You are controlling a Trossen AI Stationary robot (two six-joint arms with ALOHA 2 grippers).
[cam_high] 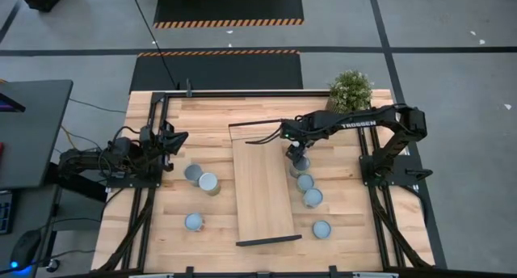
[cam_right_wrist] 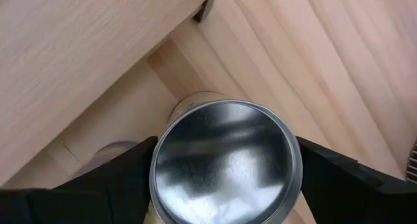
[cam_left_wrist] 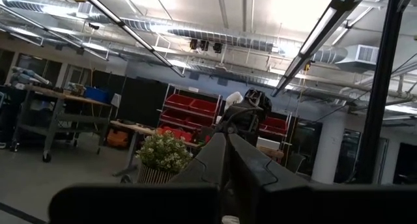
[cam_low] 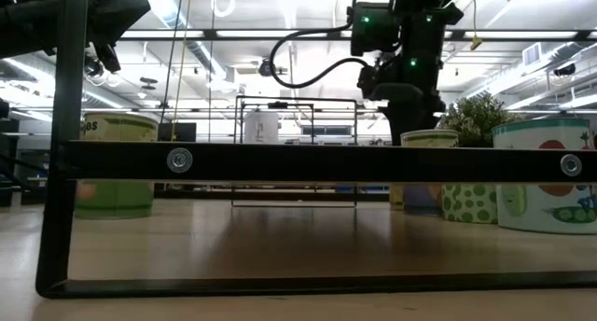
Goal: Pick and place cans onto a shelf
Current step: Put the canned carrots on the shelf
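Seemingly to lift it, the right gripper [cam_high: 299, 157] brackets a can [cam_right_wrist: 226, 161] by the shelf's [cam_high: 262, 193] right edge, fingers apart.

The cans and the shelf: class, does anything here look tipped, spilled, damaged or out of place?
Nothing stands out. The shelf lies flat and bare. The cans stand upright on the table either side of it. The right gripper is at one can beside the shelf, fingers either side. The left gripper waits at the table's left edge.

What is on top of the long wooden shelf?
Nothing sits on the shelf; its board looks bare. The right gripper straddles a can beside it. The table under the shelf is hidden.
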